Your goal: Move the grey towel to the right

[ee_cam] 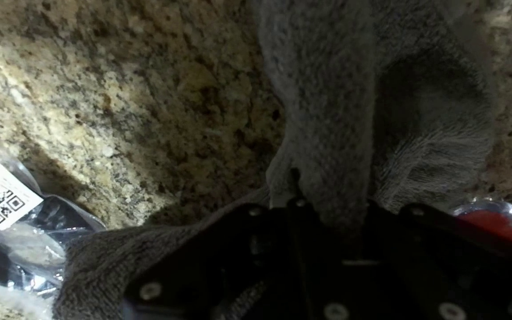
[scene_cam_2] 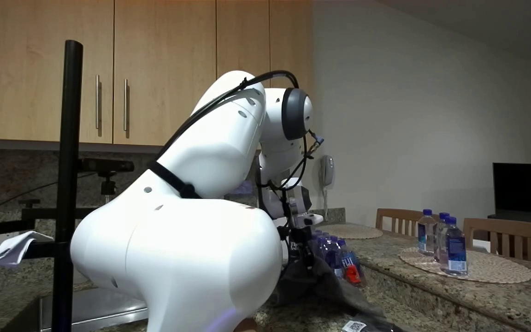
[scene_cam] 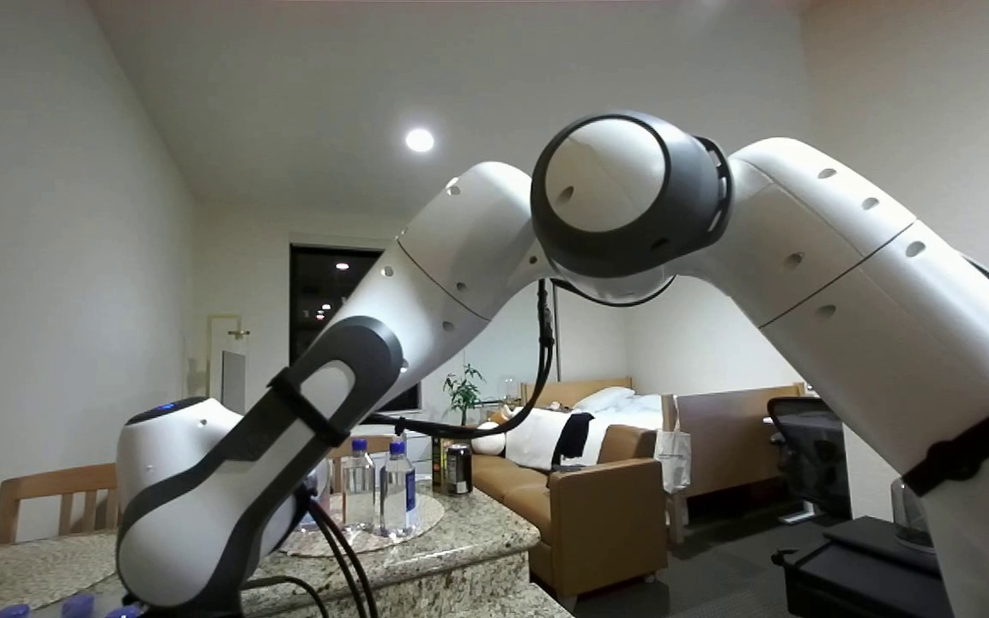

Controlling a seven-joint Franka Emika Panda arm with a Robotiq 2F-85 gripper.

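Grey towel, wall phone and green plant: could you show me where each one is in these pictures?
Grey towel (ee_cam: 327,98), in the wrist view: on a thick fold.
Wall phone (scene_cam_2: 327,171), in an exterior view: on its handset.
Green plant (scene_cam: 464,392), in an exterior view: on its leaves.

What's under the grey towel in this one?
Speckled stone counter shows beside the grey towel in the wrist view and likely continues beneath it. The towel hides whatever lies directly underneath, so that cannot be seen.
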